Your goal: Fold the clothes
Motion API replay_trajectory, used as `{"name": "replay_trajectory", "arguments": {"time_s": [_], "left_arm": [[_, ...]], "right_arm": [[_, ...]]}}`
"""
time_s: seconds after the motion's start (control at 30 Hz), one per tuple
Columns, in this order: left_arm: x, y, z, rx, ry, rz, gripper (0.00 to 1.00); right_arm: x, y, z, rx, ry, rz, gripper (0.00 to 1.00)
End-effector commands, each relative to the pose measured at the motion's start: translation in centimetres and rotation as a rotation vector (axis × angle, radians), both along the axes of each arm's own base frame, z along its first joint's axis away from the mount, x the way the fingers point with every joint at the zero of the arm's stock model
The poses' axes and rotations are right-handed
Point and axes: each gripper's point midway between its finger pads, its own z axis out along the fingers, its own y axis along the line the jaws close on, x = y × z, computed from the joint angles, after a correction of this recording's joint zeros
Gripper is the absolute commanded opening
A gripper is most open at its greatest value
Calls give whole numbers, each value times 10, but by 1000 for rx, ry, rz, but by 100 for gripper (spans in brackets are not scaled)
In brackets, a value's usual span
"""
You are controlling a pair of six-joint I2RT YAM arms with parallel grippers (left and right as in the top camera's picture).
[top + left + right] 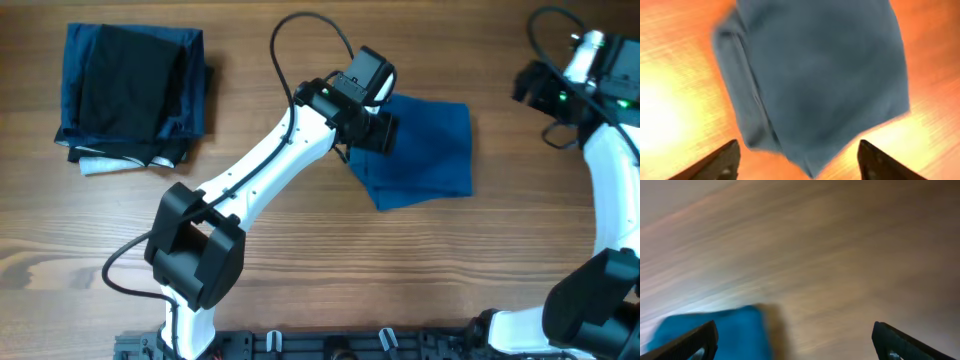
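Reaching fwd from base, L arm [270, 170] angles right; L hand [797, 146] hovers w/ fingers spread wide, empty, over folded blue cloth [425, 150] on counter [300, 270]. R hand [795, 330] also spread, empty, by far-right edge. Dark folded stack [130, 95] far left.

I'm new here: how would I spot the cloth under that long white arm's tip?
On the wooden table, follow the left arm to its open jaws near the middle. The blue cloth lies beneath them. It is brighter blue than the dark folded pile at far left.
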Motion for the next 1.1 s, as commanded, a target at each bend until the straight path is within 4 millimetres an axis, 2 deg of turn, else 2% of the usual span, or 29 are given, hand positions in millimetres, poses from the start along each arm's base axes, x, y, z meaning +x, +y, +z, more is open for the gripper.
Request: {"name": "replay_trajectory", "arguments": {"time_s": [0.0, 0.1, 0.3, 0.4, 0.5, 0.7, 0.77, 0.87, 0.93, 1.07], "left_arm": [[27, 4, -15, 54, -84, 58, 81], [39, 3, -31, 68, -100, 96, 84], [42, 11, -74, 159, -64, 107, 86], [39, 12, -89, 176, -40, 99, 88], [35, 8, -96, 185, -31, 89, 89], [34, 7, -96, 181, -28, 95, 91], [34, 6, -96, 180, -26, 93, 94], [25, -9, -94, 127, -13, -43, 99], [26, -16, -84, 121, -54, -140, 99], [39, -22, -56, 105, -112, -171, 100]], "right_arm": [[-11, -23, -6, -47, 49, -96, 99], [-11, -24, -7, -47, 49, -96, 99], [-11, -24, -7, -47, 50, -96, 99], [-11, -24, -7, -47, 49, -97, 99], [-11, -24, -6, -47, 49, -97, 99], [-11, -24, -6, -47, 49, -97, 99], [-11, -24, -6, -47, 49, -96, 99], [-11, -24, -7, -47, 49, -97, 99], [-11, -24, -6, -47, 49, -96, 100], [-11, -24, -7, -47, 49, -96, 100]]}}
